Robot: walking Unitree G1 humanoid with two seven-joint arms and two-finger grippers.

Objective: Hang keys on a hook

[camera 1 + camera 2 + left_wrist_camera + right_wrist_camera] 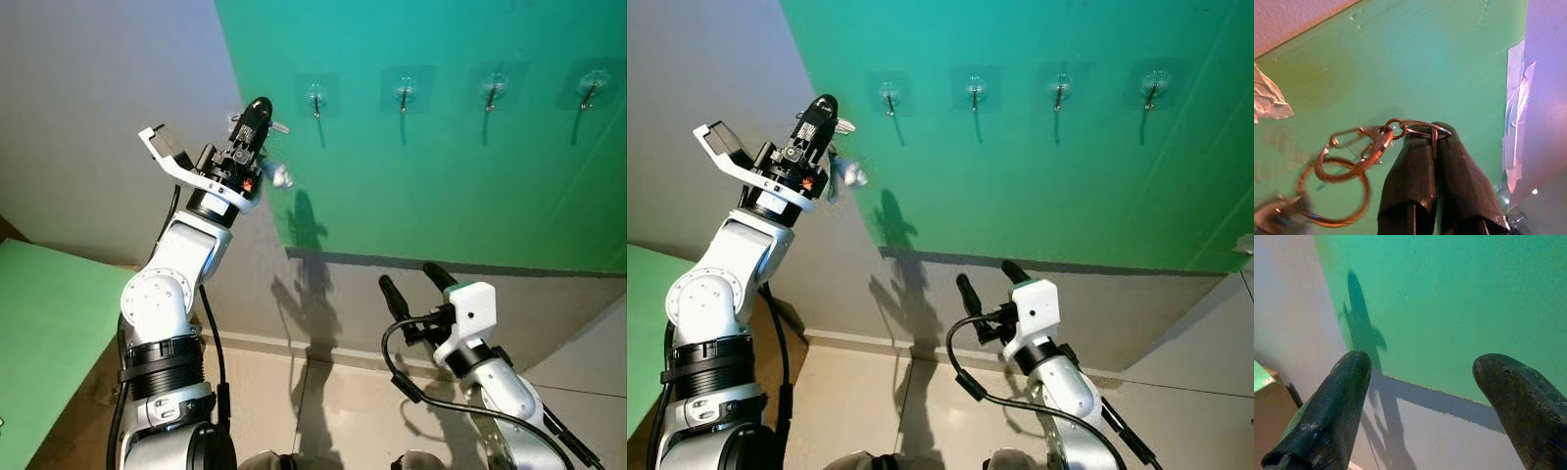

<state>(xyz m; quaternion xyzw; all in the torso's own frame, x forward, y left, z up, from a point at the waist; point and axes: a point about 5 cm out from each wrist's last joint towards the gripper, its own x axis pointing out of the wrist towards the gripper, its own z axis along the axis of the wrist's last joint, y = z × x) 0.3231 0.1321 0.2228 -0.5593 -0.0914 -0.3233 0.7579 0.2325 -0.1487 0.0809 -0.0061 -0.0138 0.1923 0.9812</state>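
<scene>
Keys: bunch of metal keys on linked split rings with a bronze swivel clasp, carried in the air by the left gripper, near the left edge of the green panel and just below-left of the nearest hook; not yet on any hook.
Green panel: large green sheet fixed over the pale wall, carrying the row of hooks.
Pale wall: grey-white surface to the left of and below the panel; the raised arm's shadow falls across both.
Left arm: silver arm raised high toward the panel's left edge.
Right arm: silver arm held low in front of the wall, idle.
Right gripper: two long black fingers spread wide, holding nothing.
Left gripper: two long black fingers pressed together, pinching a small silver split ring at the tips; the clasp and larger rings dangle to one side, blurred.
Hooks: four small metal hooks on clear adhesive pads; leftmost hook is nearest the keys, the others run off to the right.
Step in hand: approach, judged mid-task; keys held, hanging still to do.
Next move: bring a ring's opening level with the leftmost hook's tip, pass it over, lower until the ring seats, then part the fingers. The swinging bunch calls for a slow, steady approach.
</scene>
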